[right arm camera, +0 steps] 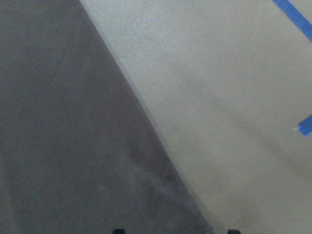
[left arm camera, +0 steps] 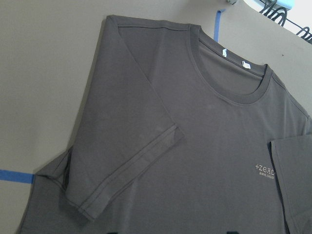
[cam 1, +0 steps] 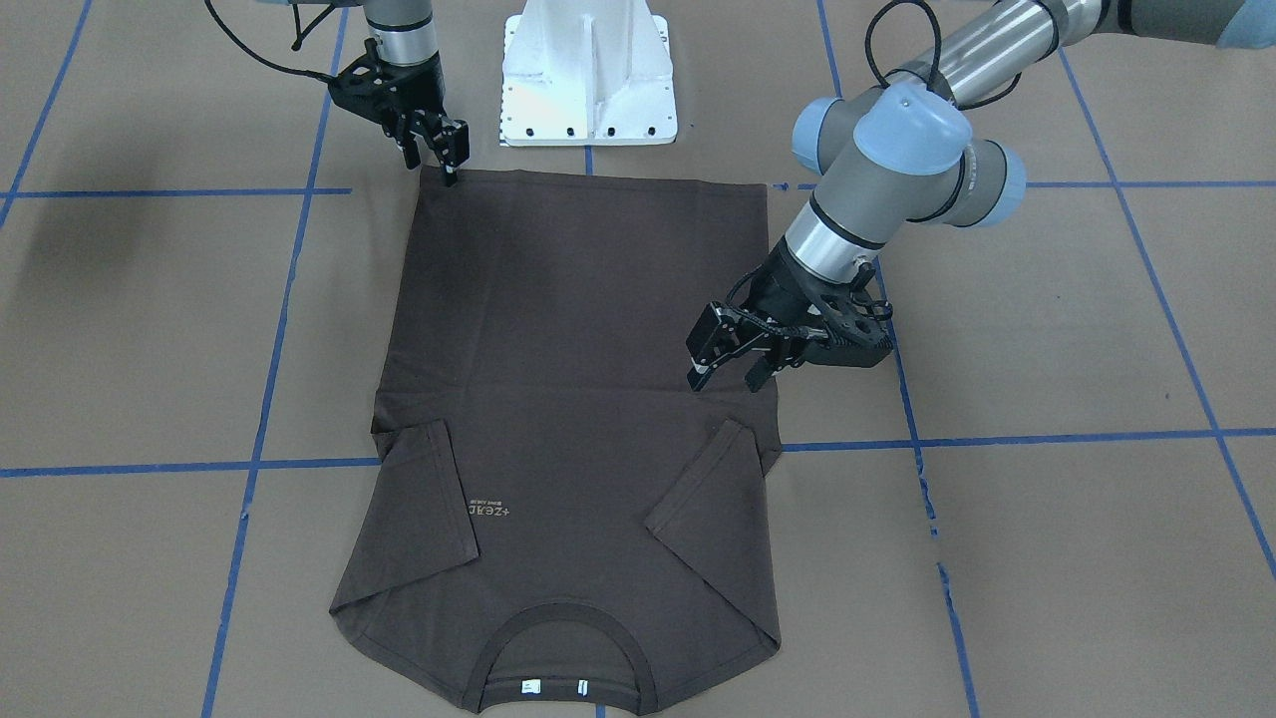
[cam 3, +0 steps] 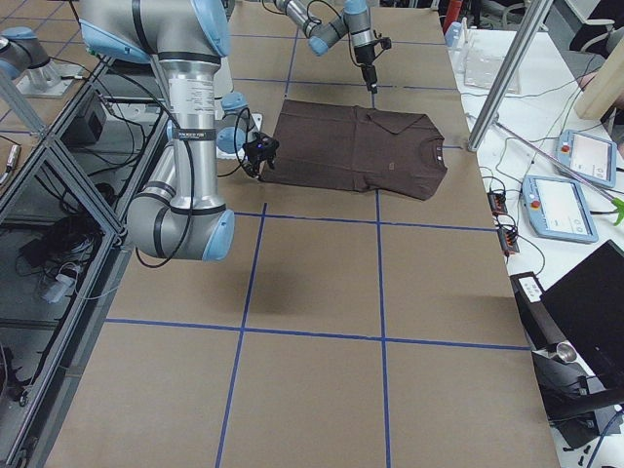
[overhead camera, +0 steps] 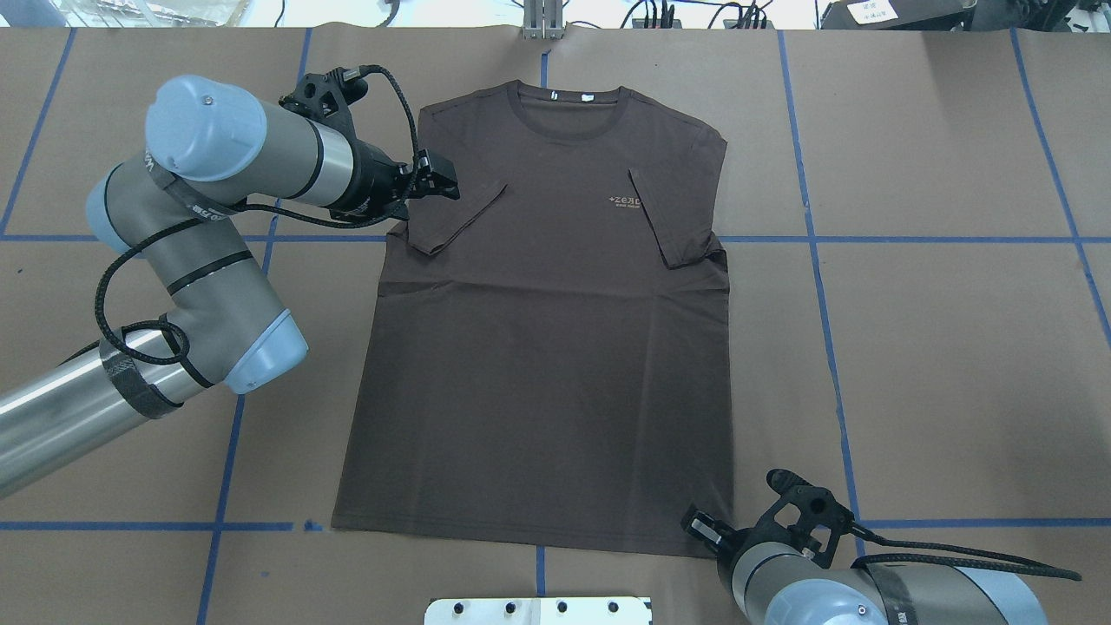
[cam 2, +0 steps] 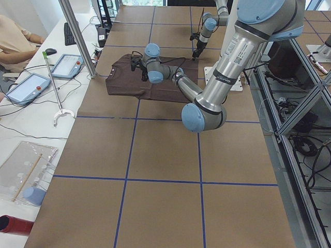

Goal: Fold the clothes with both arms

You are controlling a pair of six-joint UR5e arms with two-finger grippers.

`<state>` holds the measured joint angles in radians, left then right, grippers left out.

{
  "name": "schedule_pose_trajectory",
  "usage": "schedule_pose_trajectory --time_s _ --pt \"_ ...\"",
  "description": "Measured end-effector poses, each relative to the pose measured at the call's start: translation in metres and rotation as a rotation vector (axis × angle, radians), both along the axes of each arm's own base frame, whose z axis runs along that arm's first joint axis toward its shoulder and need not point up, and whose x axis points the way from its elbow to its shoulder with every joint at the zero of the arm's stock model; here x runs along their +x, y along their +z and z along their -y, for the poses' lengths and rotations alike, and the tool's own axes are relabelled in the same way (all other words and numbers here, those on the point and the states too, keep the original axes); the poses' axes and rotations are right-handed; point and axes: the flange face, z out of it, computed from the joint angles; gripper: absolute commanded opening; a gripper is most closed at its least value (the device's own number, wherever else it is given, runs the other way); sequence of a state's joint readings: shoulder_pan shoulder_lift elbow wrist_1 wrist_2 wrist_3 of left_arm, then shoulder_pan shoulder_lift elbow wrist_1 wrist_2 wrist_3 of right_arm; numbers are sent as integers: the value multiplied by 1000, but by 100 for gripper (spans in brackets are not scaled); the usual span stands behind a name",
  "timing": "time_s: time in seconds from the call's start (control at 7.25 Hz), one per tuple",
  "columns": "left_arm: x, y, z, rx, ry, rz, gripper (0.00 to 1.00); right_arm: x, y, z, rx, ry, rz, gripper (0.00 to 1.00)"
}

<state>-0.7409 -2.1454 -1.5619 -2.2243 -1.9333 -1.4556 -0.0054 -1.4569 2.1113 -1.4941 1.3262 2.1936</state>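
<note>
Overhead exterior view: a dark brown T-shirt lies flat and front up on the brown-papered table. Its ribbed collar is on the far side from the robot, and its hem is toward the white pedestal base.
Sleeves: both are folded inward over the chest. One is on the robot's left. The other sleeve lies just beside the small pale chest logo.
Neck labels: white, at the back of the collar.
Left gripper: its fingers are spread with nothing between them. It sits at the shirt's side edge on the robot's left, near the folded sleeve. It is held above the cloth, not touching it.
Right gripper: it points down at the hem corner on the robot's right. Its wrist camera shows two fingertips set apart, with the cloth's corner edge running between them, not clamped.
Table markings: blue tape lines form a grid across the paper.
</note>
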Motion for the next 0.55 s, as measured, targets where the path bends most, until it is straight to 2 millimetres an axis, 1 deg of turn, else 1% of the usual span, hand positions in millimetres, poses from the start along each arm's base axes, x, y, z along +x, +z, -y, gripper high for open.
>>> schedule_pose_trajectory --time_s 0.14,0.28,0.55 --pt "0 0 0 0 0 0 81 0 2 -1 0 -2 -3 58" --pt "0 1 0 -1 -1 0 81 -1 2 -2 -1 -4 -5 46" --pt "0 1 0 -1 -1 1 81 -1 3 -3 -1 -8 -6 8"
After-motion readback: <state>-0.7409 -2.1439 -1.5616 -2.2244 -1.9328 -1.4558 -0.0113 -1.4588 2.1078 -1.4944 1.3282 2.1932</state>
